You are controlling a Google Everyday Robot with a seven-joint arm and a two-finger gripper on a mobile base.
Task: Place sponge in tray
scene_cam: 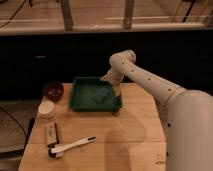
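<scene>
1. Reaches in from the right with 1 white arm, bent at the elbow above the far right corner of the tray.
2. Hangs the gripper low over the tray's right rim, pointing downward.
3. Holds the gripper spread wide, pinching nothing.
4. Shows the sponge as a pale blue-grey patch on the tray's floor, right of centre and just beside the gripper; cannot tell whether the 2 are touching.
5. Shows the dark green tray lying flat on the wooden table, toward the back edge, with the arm's lower link passing along its right side.
6. Shows 1 small dark red-brown bowl just left of the tray, apart from it, near the table's back left corner.
7. Shows 1 white round pot in front of that bowl, close to the left edge.
8. Shows 1 tan block with a dark edge nearer the front left, lying lengthwise.
9. Shows 1 white-handled tool lying slantwise in front of the block, its left end near the block's front end, its right end toward the table's middle.
</scene>
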